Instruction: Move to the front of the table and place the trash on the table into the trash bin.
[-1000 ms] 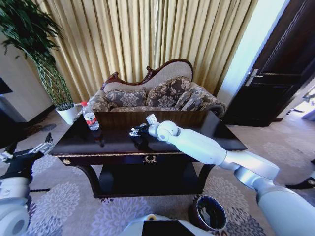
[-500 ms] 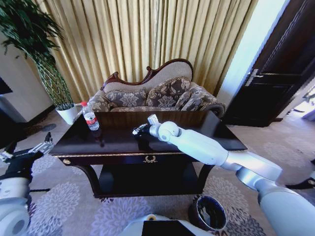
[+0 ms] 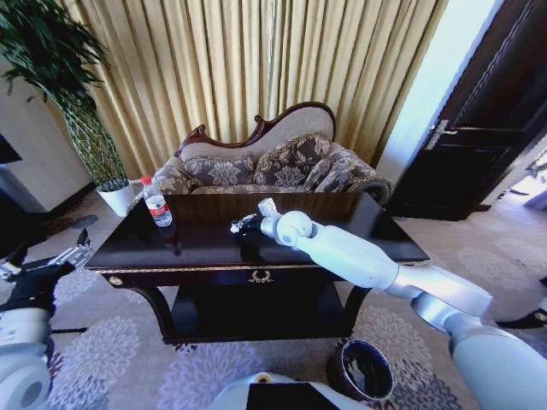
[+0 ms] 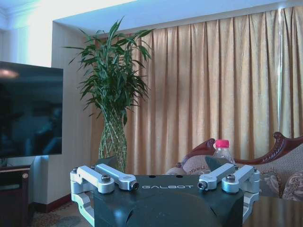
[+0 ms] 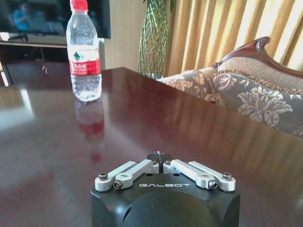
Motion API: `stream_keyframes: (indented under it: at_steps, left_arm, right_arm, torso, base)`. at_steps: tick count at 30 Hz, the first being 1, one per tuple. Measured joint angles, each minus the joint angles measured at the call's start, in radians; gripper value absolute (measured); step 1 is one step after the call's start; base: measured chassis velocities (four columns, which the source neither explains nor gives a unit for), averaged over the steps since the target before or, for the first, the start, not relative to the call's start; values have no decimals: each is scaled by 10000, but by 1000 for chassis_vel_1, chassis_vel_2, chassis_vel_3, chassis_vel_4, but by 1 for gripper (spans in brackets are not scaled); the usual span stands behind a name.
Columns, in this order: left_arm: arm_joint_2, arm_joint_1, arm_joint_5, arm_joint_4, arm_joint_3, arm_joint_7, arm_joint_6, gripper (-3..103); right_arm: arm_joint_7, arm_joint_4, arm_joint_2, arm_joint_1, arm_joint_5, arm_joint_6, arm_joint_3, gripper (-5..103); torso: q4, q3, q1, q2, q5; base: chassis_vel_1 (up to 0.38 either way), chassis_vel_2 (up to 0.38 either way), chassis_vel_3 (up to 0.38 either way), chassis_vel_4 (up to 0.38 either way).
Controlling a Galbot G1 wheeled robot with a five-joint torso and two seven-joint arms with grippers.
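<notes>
Glossy dark table [image 3: 205, 243] bears ribbed clear bottle [image 3: 156, 203]; right gripper [image 5: 158, 157] fingers closed.

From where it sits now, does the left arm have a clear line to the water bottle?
Probably yes. The left gripper hangs open off the table's left end, and the water bottle stands upright near that end's far corner with bare tabletop around it. The right gripper sits mid-table, clear of that path.

Living room or hotel lounge: ornate sofa [image 3: 273, 162] at 12 o'clock, gold curtains [image 3: 256, 60], television [image 4: 28, 111], patterned carpet [image 3: 111, 359].
</notes>
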Motion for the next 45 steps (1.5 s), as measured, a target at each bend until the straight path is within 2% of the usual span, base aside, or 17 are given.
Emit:
stream_keyframes:
  at_steps: [4, 11, 13, 14, 17, 19, 21, 24, 28, 29, 31, 33, 34, 35, 36, 41, 45]
  left_arm:
    - [0, -30, -3, 0, 36, -4, 0, 100]
    - [51, -77, -23, 1, 93, -14, 12, 100]
    - [148, -144, -132, 0, 107, -7, 12, 100]
    - [148, -144, -132, 0, 107, -7, 12, 100]
    - [222, -233, -206, 0, 186, 25, 20, 100]
    - [232, -343, -215, 1, 330, 54, 28, 100]
    - [229, -376, -216, 0, 367, 61, 30, 100]
    - [296, -569, -229, 1, 550, 103, 49, 100]
    - [368, -700, -240, 1, 683, 124, 55, 100]
    - [405, -757, -241, 1, 814, 122, 59, 100]
    - [419, -763, -242, 1, 877, 126, 61, 100]
    - [470, -751, -235, 0, 983, 203, 62, 100]
    - [470, -751, -235, 0, 983, 203, 62, 100]
    - [497, -746, -231, 1, 994, 236, 62, 100]
    - [497, -746, -231, 1, 994, 236, 62, 100]
    - [588, -686, -220, 1, 974, 382, 39, 100]
    - [610, -686, -216, 14, 1007, 418, 23, 100]
  right_arm:
    - [88, 30, -29, -88, 10, 289, 191, 0]
    - [478, 121, -288, -577, 256, 863, 1750, 0]
    - [493, 424, -785, -1124, 420, 913, 2832, 0]
    - [493, 424, -785, -1124, 420, 913, 2832, 0]
    - [515, 751, -1395, -1760, 362, 914, 3850, 0]
    - [689, 1180, -2099, -2576, -159, 911, 4889, 0]
    - [760, 1369, -2323, -2862, -384, 905, 5214, 0]
    - [1129, 2547, -3342, -4801, -915, 878, 7072, 0]
    - [1351, 2996, -3797, -6056, -1090, 1082, 8072, 0]
    - [1473, 3214, -4044, -6878, -1291, 1378, 8814, 0]
    - [1499, 3324, -4111, -7243, -1359, 1476, 9153, 0]
    - [1518, 3622, -4082, -8214, -1611, 1716, 10133, 0]
    - [1518, 3622, -4082, -8214, -1611, 1716, 10133, 0]
    - [1517, 3808, -3903, -8979, -1818, 1871, 10791, 0]
    - [1517, 3808, -3903, -8979, -1818, 1871, 10791, 0]
    - [1500, 4393, -3303, -11045, -2183, 2162, 12561, 0]
    - [1498, 4629, -3134, -11531, -2196, 2202, 13025, 0]
  torso:
    - [0, 0, 1, 0, 0]
    - [3, 0, 0, 0, 0]
    - [0, 0, 1, 0, 2]
    - [0, 0, 1, 0, 2]
    - [-3, 1, 1, 0, 2]
    - [-4, 0, 0, 0, 5]
    - [-2, -1, 0, 1, 4]
    - [-1, -1, 0, 0, 0]
    - [-6, -1, -1, 0, 4]
    - [-5, -2, -2, 1, 2]
    - [-3, -2, -2, 1, 1]
    - [3, -1, -1, 1, 0]
    - [3, -1, -1, 1, 0]
    - [5, 0, -1, 0, 0]
    - [5, 0, -1, 0, 0]
    - [-4, -1, -2, 1, 2]
    - [-1, -1, -2, 1, 3]
  base:
    - [0, 0, 0, 0]
    - [0, 0, 0, 0]
    - [0, 0, 0, 0]
    - [0, 0, 0, 0]
    - [0, 0, 0, 0]
    - [0, 0, 0, 0]
    - [0, 0, 0, 0]
    - [0, 0, 0, 0]
    - [0, 0, 0, 0]
    - [0, 0, 0, 0]
    - [0, 0, 0, 0]
    - [0, 0, 0, 0]
    - [0, 0, 0, 0]
    - [0, 0, 0, 0]
    - [0, 0, 0, 0]
    - [0, 0, 0, 0]
    - [0, 0, 0, 0]
